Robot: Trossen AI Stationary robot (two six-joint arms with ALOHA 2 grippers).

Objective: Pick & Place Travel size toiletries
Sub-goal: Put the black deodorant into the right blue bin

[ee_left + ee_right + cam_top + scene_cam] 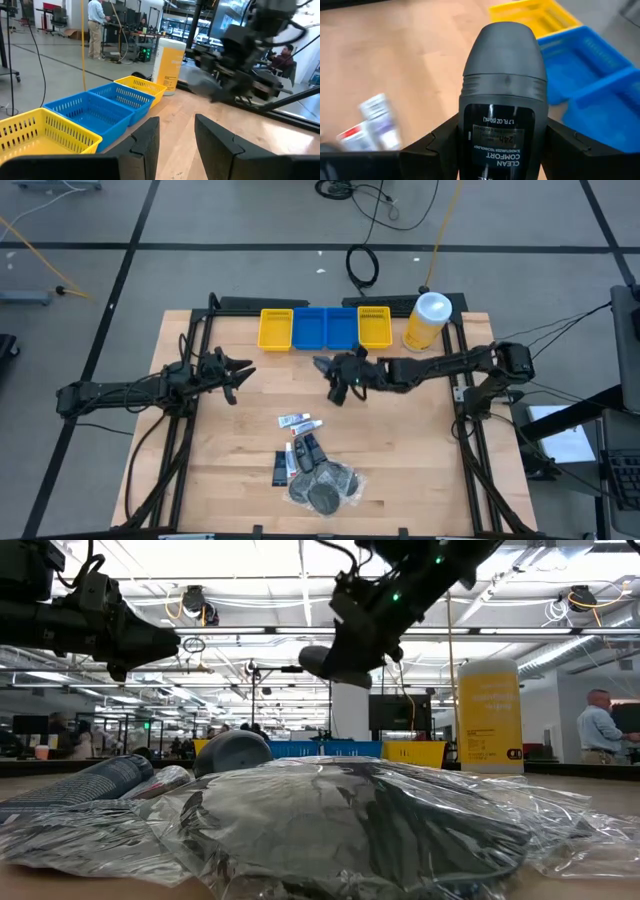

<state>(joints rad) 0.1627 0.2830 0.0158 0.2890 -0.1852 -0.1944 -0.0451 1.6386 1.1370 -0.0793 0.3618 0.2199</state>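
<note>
Nearest the front edge of the table [230, 480], at about 6 o'clock from its middle, lies the heap of toiletries still to be moved: mesh puffs [322, 488] in clear wrap, a flat dark packet [281, 468], and white tubes [296, 421] just beyond them.

Farther in, near the table's middle, the right gripper [333, 373] hangs above the wood, clenched on a dark deodorant bottle [501, 107]. The right wrist view shows the bottle upright between the two fingers [442, 145], its rounded cap pointing away from the wrist, so its long axis runs along the fingers. The label reads "clean comfort".

The relation that matters: the bins [326, 328] sit at roughly 12 o'clock from the held bottle, near but not beneath it. The blue bin [592, 65] shows just right of the cap in the wrist view. My guess is a short carry toward 12 o'clock will put the bottle over a bin.

The left gripper [240, 373] waits at 9 o'clock, fingers parted and holding nothing, plainly the farther arm from the bottle. A yellow canister [427, 320] stands beyond, at 1 o'clock.
</note>
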